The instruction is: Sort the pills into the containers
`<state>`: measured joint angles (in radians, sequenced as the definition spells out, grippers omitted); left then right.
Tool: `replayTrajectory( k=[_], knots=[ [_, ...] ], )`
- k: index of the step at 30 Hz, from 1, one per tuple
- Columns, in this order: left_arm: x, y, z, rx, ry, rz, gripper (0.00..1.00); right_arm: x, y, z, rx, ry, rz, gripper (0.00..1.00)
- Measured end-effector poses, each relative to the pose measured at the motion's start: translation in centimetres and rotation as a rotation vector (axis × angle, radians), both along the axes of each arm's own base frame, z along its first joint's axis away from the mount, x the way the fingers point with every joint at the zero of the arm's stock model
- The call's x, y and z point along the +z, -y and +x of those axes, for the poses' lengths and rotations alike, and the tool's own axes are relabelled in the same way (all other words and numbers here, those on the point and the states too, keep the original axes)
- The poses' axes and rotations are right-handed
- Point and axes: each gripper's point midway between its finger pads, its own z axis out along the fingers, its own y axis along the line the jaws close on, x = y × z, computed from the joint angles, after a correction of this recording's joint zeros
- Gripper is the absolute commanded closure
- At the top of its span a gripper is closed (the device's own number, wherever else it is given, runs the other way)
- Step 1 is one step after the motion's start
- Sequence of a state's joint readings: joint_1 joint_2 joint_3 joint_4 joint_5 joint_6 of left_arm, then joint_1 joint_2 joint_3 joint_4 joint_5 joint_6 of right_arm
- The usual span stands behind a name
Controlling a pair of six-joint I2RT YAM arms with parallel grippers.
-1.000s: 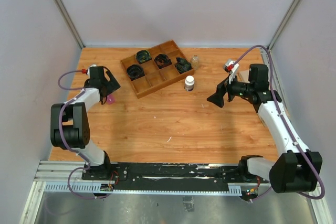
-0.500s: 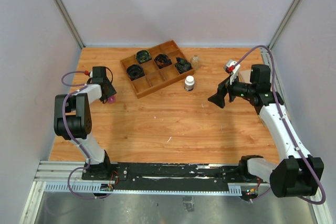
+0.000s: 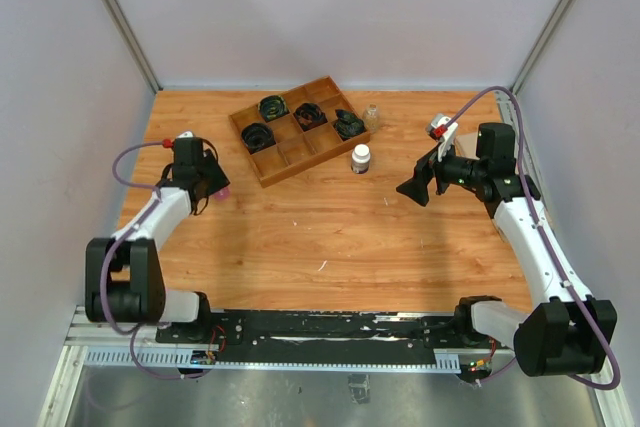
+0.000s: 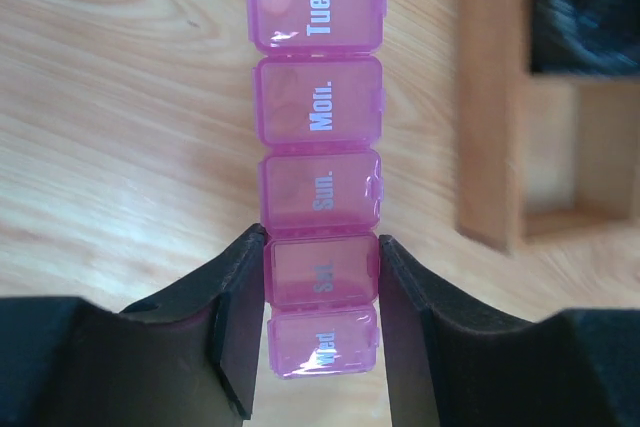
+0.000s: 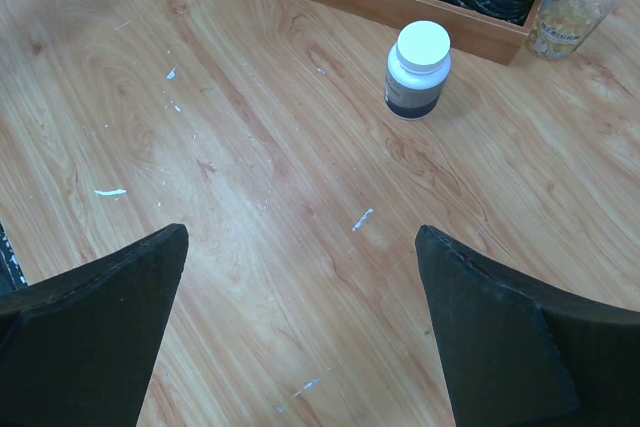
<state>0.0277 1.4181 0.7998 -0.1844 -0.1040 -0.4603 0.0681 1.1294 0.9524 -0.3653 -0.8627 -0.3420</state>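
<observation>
Left tool (image 4: pixel 320 257) clasps the pink containers (image 4: pixel 318 117), elbow now swung nearer.

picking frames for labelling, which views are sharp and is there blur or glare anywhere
Left wrist: pink pill strip sharp, day labels readable, small glints on its lids; wooden tray beside it blurred. Right wrist: table grain and white-capped bottle crisp, own fingers near-black silhouettes. Top external: even light, only faint shadows on the table.
</observation>
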Motion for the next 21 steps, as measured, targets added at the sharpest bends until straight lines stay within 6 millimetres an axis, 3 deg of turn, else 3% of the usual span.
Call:
replayTrajectory(
  k=[6, 9, 12, 17, 21],
  knots=[
    [5.5, 6.8, -3.5, -0.167, 0.195, -0.081, 0.77, 0.2, 0.0, -0.1, 0.0, 0.006, 0.0, 0.02],
    [8.3, 11.6, -5.6, -0.322, 0.301, -0.145, 0.77, 0.5, 0.0, -0.3, 0.002, 0.02, 0.0, 0.02],
    [9.6, 17.0, -7.7, -0.525, 0.35, -0.197, 0.77, 1.1, 0.0, -0.7, 0.01, 0.035, 0.007, 0.02],
    [7.9, 24.8, -11.2, -0.88, 0.338, -0.186, 0.77, 2.4, 0.5, -1.3, 0.009, 0.07, 0.033, 0.02],
    [4.5, 28.2, -12.7, -1.107, 0.289, -0.098, 0.76, 3.3, 1.4, -1.4, -0.01, 0.093, 0.05, 0.02]
  ],
)
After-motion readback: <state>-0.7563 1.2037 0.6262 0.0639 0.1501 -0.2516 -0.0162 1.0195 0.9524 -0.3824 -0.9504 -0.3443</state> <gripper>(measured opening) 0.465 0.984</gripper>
